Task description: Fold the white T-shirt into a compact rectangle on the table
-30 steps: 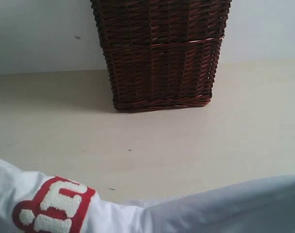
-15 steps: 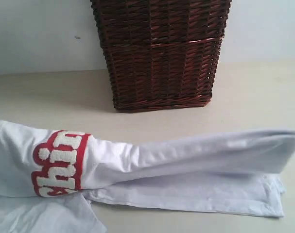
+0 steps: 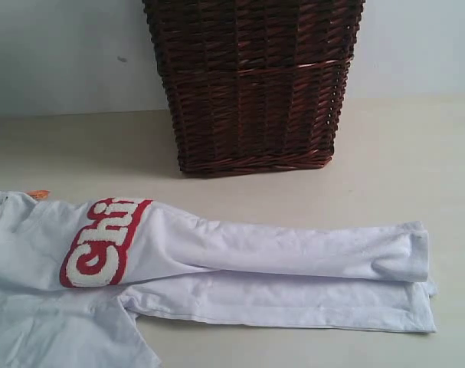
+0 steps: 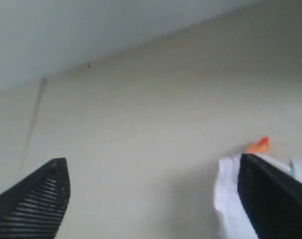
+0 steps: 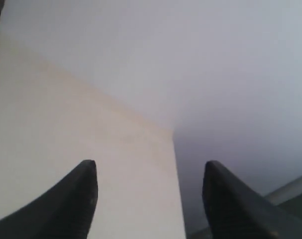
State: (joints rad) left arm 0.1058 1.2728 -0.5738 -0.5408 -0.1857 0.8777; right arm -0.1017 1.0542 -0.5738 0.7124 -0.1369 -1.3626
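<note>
**Exterior view.** The white wrinkled cotton T-shirt (image 3: 240,268) lies flat on the smooth pale beige table (image 3: 385,169). It is folded into a long band, with an upper layer over a lower one. The fuzzy white letters outlined in red (image 3: 102,245) face up, and the small orange seam tag (image 3: 37,194) sits at one end. The dark brown wicker basket (image 3: 255,84) stands beyond the band, apart from it. Neither gripper shows here, and the shirt runs out of view at one corner.

**Left wrist view.** The left gripper (image 4: 151,164) has its jaws spread wide over bare table, holding nothing. The tagged end of the shirt sits just beside one finger, partly behind it, and no cloth lies between the fingers.

**Right wrist view.** The right gripper (image 5: 151,167) is likewise spread and empty. Mostly table and wall lie ahead of it, and no cloth is in sight.

**Risks, as we judge them.**
- The upper layer does not cover the lower one, so a strip of hem shows along one side. A cross-fold from here would carry that offset into the final rectangle.
- If the left gripper closes at the shirt's very edge, it could catch only a corner or a single layer, and lifting would then peel the band open.
- A finger grazing the cloth could drag it and add wrinkles.
- The right gripper is off the cloth, so a poorly aimed approach could miss its end.

**Count.**
- T-shirt: one
- Tag: one
- Row of letters: one
- Basket: one
- Table: one
- Grippers: two, with two fingers each
</note>
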